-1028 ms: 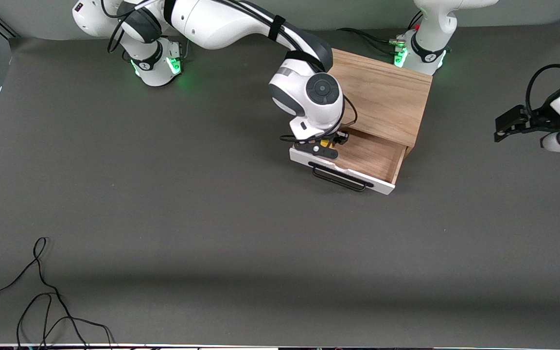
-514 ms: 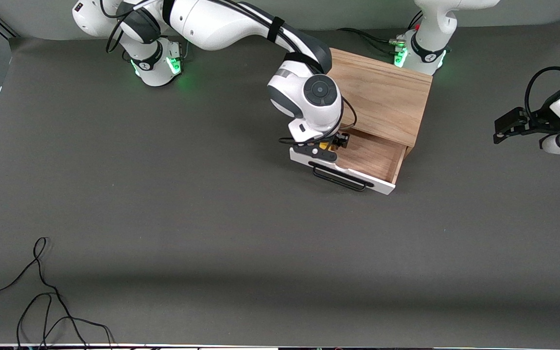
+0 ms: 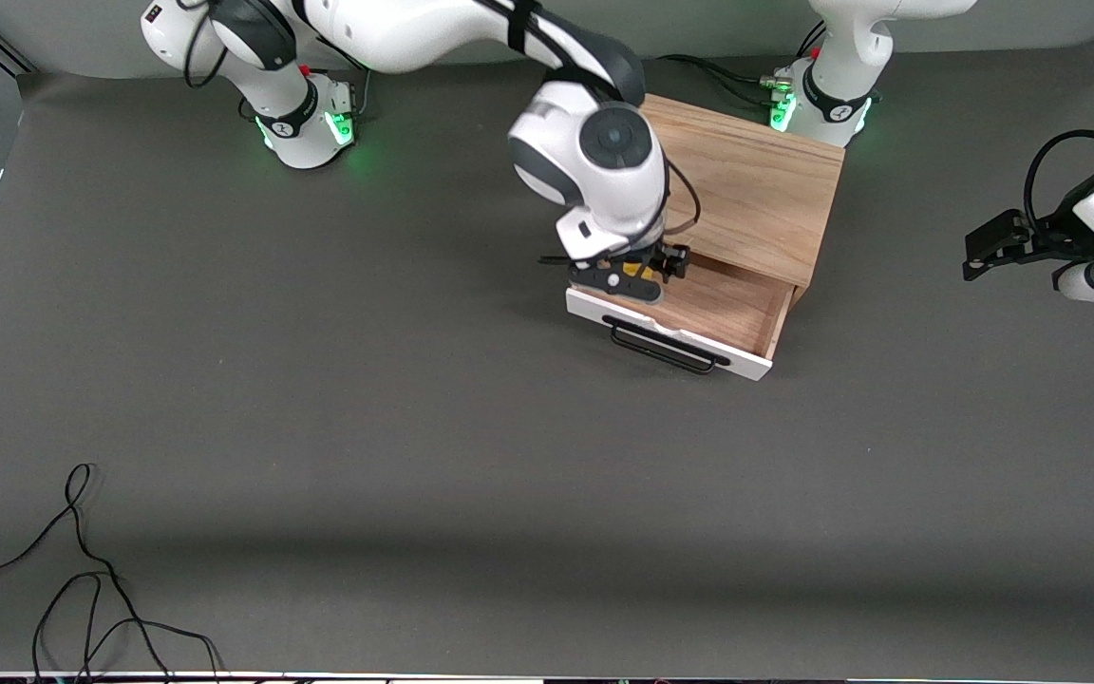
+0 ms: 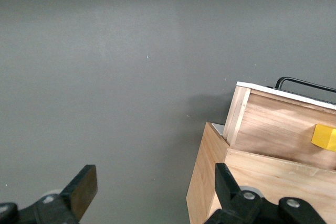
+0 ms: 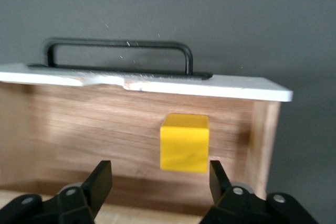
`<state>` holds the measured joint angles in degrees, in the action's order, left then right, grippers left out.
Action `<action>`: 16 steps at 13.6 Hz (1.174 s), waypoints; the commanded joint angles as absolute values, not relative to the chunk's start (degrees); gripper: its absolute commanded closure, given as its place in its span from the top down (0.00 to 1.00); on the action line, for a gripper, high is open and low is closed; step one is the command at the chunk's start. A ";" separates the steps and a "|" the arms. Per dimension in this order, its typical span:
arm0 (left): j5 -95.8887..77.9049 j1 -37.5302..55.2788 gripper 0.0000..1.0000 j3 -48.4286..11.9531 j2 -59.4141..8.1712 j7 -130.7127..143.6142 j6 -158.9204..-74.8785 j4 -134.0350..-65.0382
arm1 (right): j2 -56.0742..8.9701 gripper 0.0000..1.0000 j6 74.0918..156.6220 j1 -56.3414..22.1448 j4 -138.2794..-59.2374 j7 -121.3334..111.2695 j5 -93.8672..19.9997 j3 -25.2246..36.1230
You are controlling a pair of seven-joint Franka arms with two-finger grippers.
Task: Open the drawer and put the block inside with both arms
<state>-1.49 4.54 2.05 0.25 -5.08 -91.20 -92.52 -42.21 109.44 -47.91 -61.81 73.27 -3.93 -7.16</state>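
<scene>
Drawer (image 3: 727, 313) of light wood with a white front and black bar handle (image 3: 663, 347) stands pulled out of the light oak box cabinet (image 3: 746, 185). Inside it rests the small bright yellow cube (image 5: 184, 142), close to the front panel. The right gripper (image 3: 637, 275) hangs over the cube, fingers spread and empty — the left gripper (image 3: 989, 249) waits with fingers apart toward the left arm's end of the dark grey table (image 3: 414, 427)

High front camera facing both bases; wrist cameras close on the shared open drawer (image 3: 699, 313).
</scene>
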 commanded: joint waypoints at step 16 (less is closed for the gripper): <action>-0.79 5.45 1.00 2.90 0.79 -0.52 -89.91 -91.85 | -11.33 1.00 78.03 -33.66 -72.25 5.83 -3.60 27.83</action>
